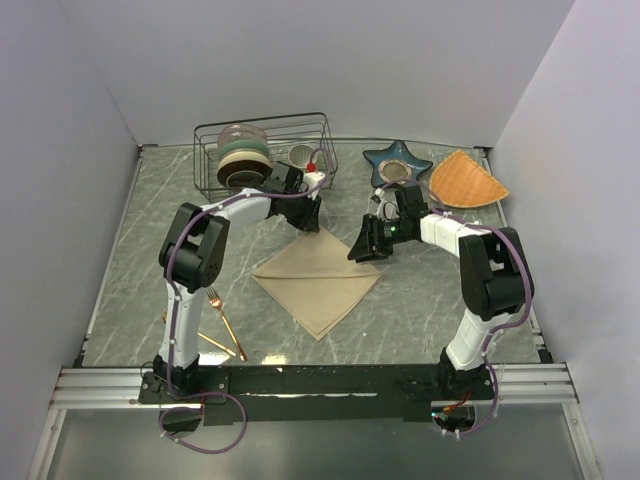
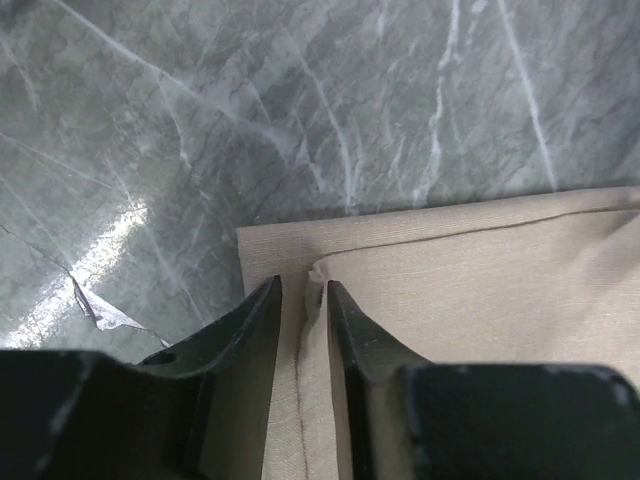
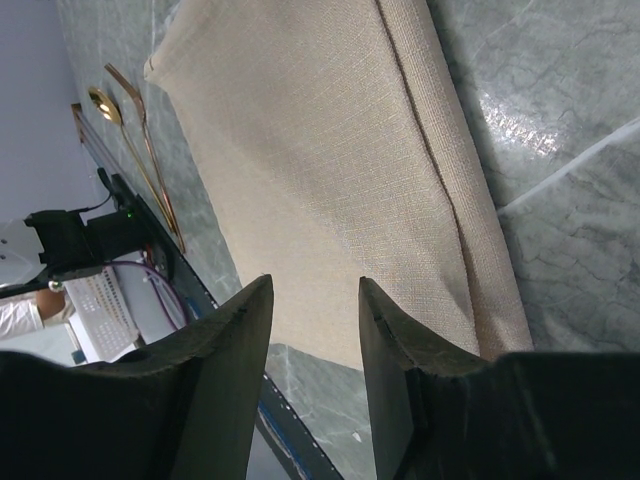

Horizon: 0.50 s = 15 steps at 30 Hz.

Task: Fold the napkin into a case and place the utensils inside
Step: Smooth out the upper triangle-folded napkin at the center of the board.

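At the middle of a grey, white-veined marble-look table [image 1: 150, 250] lies the plain beige-tan cloth napkin [image 1: 318, 285]. It is folded flat into a layered diamond with one corner pointing toward the arms. Its weave is fine and linen-like. The left wrist view shows an upper layer set slightly back from the hemmed edge of the layer below.

The left gripper [image 2: 303, 290] is down at the napkin's far corner. Its black, wedge-shaped fingers [image 2: 262, 330] stand close together on either side of a small raised ridge at the upper layer's corner. Whether they are actually squeezing the cloth cannot be told.

The right gripper [image 3: 315, 285] is at the napkin's right corner, jaws parted with nothing between them.

A thin shiny gold fork [image 1: 228, 328] and a matching gold spoon [image 3: 103, 104] lie on the table near the left arm's base, well apart from the napkin.

Along the far edge stands a dark wire dish rack [image 1: 325, 130] holding upright round plates [image 1: 243, 155]. To its right is a glossy blue star-shaped dish [image 1: 380, 160], then an orange wedge-shaped woven mat [image 1: 468, 180].
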{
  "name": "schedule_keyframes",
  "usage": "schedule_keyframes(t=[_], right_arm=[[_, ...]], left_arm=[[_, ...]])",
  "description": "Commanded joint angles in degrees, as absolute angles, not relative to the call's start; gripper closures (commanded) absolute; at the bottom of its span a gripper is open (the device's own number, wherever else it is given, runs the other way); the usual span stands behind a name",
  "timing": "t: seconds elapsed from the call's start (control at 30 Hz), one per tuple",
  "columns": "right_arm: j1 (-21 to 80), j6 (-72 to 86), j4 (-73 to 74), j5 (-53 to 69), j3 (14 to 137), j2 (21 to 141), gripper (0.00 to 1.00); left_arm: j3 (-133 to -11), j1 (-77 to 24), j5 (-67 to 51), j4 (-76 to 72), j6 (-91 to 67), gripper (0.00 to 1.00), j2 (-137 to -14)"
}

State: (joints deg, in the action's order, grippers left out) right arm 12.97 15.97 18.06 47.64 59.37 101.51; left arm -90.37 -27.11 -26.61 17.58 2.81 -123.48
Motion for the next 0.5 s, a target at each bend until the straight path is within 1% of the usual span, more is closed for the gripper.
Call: schedule_keyframes(t=[0.0,0.03,0.17,0.33,0.47], right_arm=[[13.3,15.0,17.4,48.2,61.0,102.2,0.52],[13.3,15.1,17.3,48.3,61.0,102.2,0.52],[13.4,15.5,17.0,48.3,60.9,102.3,0.52],[13.8,16.5,15.5,48.6,60.5,102.7,0.52],[14.2,17.4,14.2,48.8,59.8,102.9,0.52]], left_arm=[[-93.5,-27.4,-25.6,18.4,4.5,0.70,-124.7],[-93.7,-27.4,-25.7,18.4,4.4,0.71,-125.0],[-93.7,-27.4,-26.1,17.3,3.9,0.81,-124.5],[-95.0,-27.4,-26.9,17.2,3.1,0.90,-124.5],[-96.6,-27.4,-27.0,18.3,3.8,0.93,-125.4]])
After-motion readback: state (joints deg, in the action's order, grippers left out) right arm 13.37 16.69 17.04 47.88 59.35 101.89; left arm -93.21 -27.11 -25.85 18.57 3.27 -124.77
